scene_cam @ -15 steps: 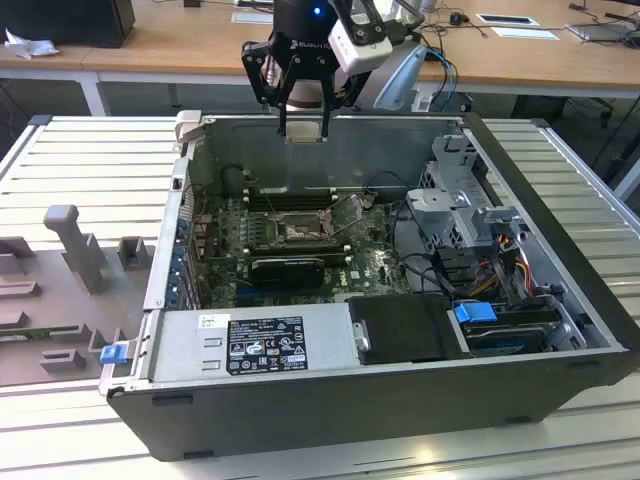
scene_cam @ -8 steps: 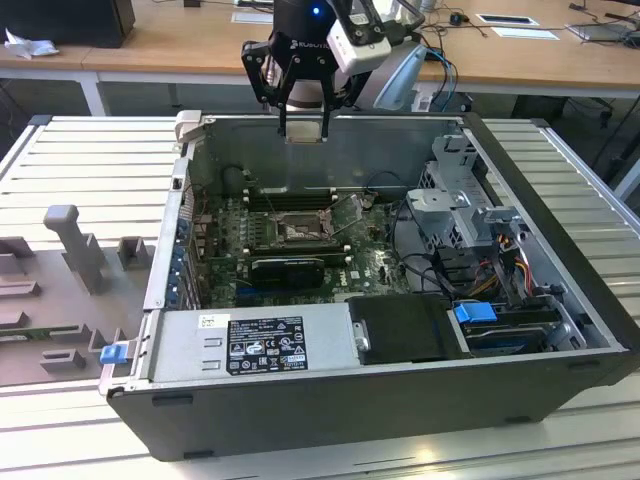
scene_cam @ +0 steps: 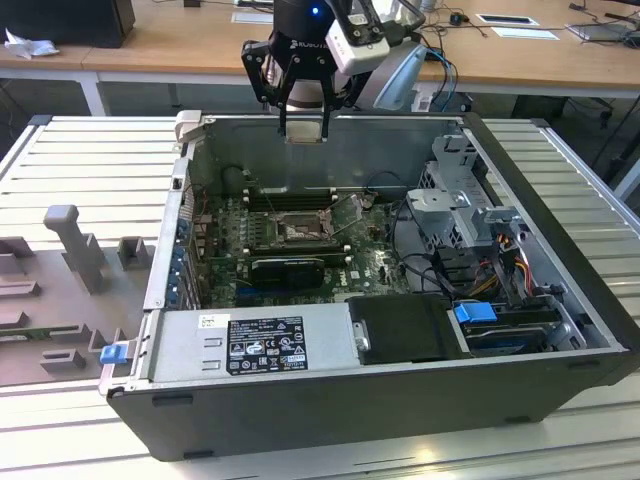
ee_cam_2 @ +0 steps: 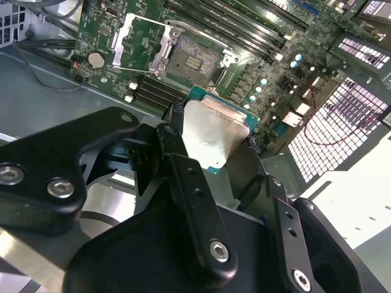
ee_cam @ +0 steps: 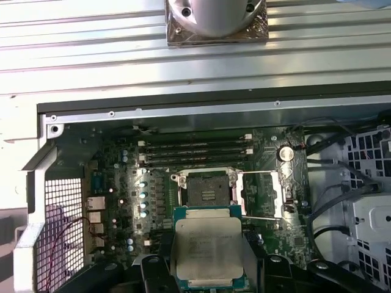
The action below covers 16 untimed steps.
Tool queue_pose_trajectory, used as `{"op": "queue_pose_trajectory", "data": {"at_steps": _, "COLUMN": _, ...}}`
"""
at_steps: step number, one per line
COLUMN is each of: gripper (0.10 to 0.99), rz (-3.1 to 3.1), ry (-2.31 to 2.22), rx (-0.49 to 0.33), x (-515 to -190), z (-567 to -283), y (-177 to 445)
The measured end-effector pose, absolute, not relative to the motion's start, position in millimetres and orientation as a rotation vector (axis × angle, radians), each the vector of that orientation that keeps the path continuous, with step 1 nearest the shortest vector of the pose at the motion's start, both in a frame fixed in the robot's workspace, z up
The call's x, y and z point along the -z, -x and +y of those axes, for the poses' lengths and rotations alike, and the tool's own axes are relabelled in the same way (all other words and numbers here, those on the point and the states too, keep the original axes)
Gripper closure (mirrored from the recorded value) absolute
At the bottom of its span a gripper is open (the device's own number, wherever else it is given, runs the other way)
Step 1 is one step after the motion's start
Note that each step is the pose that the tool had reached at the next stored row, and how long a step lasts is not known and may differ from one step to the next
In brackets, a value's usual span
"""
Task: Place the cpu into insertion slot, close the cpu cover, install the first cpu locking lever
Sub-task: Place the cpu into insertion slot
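First wrist view: gripper (ee_cam: 208, 259) pinches cpu (ee_cam: 206, 238) flat by two edges.
Its sides sit square with slot (ee_cam: 208, 188); cover (ee_cam: 261, 195) lies open beside.

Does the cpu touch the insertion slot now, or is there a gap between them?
Apart. In the exterior view the gripper, shut on the cpu, hangs at the rim of the case, high above the insertion slot.

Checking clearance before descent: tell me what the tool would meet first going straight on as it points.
Probably the silvery-framed square insertion slot, or green circuit board beside it; depth is unclear. The tool, shut on the silver-topped square cpu, points down into the case with nothing visible between.
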<state>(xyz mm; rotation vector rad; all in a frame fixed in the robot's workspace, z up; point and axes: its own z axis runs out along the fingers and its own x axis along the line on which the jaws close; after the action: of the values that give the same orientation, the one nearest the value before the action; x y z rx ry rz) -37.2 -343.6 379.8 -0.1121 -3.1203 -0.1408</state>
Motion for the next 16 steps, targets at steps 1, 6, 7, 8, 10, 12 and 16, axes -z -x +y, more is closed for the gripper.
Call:
{"op": "queue_pose_trajectory", "data": {"at_steps": 1, "gripper": 0.561, "rz": -3.12, "ry": 0.114, "rx": 0.141, "x": -379.8, "z": -343.6, "y": 37.2}}
{"op": "queue_pose_trajectory", "data": {"at_steps": 6, "gripper": 0.561, "rz": -3.12, "ry": 0.131, "rx": 0.141, "x": -379.8, "z": -343.6, "y": 37.2}}
{"op": "queue_pose_trajectory", "data": {"at_steps": 7, "gripper": 0.561, "rz": -3.12, "ry": 0.134, "rx": 0.141, "x": -379.8, "z": -343.6, "y": 37.2}}
{"op": "queue_pose_trajectory", "data": {"at_steps": 8, "gripper": 0.561, "rz": -3.12, "ry": 0.136, "rx": 0.141, "x": -379.8, "z": -343.6, "y": 37.2}}
{"op": "queue_pose_trajectory", "data": {"at_steps": 10, "gripper": 0.561, "rz": -3.12, "ry": 0.139, "rx": 0.141, "x": -379.8, "z": -343.6, "y": 37.2}}
{"op": "queue_pose_trajectory", "data": {"at_steps": 12, "gripper": 0.561, "rz": -3.12, "ry": 0.142, "rx": 0.141, "x": -379.8, "z": -343.6, "y": 37.2}}
{"op": "queue_pose_trajectory", "data": {"at_steps": 16, "gripper": 0.561, "rz": -3.12, "ry": 0.15, "rx": 0.141, "x": -379.8, "z": -343.6, "y": 37.2}}
